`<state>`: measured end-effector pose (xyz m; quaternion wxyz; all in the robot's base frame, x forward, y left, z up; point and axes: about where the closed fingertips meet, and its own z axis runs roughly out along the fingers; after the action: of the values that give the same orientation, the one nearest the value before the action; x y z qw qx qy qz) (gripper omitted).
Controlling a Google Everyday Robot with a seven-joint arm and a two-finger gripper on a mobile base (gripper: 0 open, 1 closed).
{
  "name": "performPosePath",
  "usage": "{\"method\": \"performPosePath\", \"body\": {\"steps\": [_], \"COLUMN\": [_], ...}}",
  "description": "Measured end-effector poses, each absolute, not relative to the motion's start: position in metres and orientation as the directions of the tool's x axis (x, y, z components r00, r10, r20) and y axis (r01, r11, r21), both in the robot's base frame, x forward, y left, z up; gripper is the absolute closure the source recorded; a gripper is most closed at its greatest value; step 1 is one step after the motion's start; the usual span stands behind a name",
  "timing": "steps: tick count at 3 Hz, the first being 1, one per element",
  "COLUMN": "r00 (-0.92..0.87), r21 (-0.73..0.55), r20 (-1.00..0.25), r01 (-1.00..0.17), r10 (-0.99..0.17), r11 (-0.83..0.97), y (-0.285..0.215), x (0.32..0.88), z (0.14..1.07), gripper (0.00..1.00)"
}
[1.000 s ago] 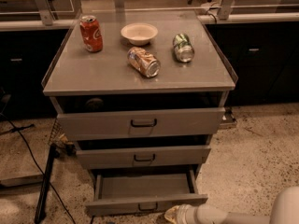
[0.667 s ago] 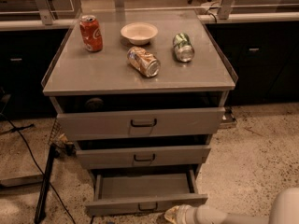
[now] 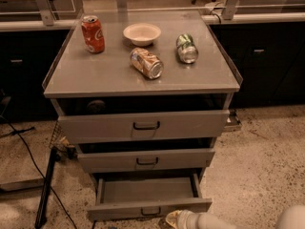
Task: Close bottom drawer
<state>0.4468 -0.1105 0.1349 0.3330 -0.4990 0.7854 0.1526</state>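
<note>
- A grey metal cabinet [image 3: 95, 78] stands on a speckled floor [image 3: 259, 168], its three drawers all pulled out to different degrees.
- The bottom drawer [image 3: 147, 192], the narrowest of the three, is at the near foot of the cabinet. It is drawn out farthest towards the camera, with its inner floor in plain sight.
- A small dark loop handle [image 3: 150, 212] sits at the centre of that drawer's front panel.
- The robot's gripper [image 3: 172, 218] is low at the near edge of the scene, just in front of the bottom drawer's front panel and slightly right of the handle. Whether it touches the panel cannot be told, but the claw is shut.
- The pale arm [image 3: 214, 221] behind it runs off to the right corner.
- The middle drawer [image 3: 146, 160] and the top drawer [image 3: 143, 126] each stand partly open above.
- On the cabinet top, a red can [image 3: 92, 34] stands upright at far left, and a pale bowl [image 3: 142, 33] sits to its right.
- A green can [image 3: 187, 48] lies on its side at far right, and a tan can [image 3: 147, 63] lies nearer the middle.
- A dark cable [image 3: 19, 137] trails across the floor on the left.
</note>
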Motion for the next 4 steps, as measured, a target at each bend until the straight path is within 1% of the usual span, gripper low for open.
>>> {"method": "performPosePath", "body": {"steps": [2, 3, 4], "r00": [-0.181, -0.128, -0.109], "r21": [-0.211, -0.278, -0.308], "r20": [-0.718, -0.733, -0.737], "r01": [-0.864, -0.840, -0.824], "r10": [-0.672, -0.668, -0.667], "r11": [0.458, 0.466, 0.476], "y": [-0.108, -0.114, -0.120], "x": [0.471, 0.493, 0.508], "z": [0.125, 0.121, 0.119], "gripper": [1.00, 1.00, 1.00]}}
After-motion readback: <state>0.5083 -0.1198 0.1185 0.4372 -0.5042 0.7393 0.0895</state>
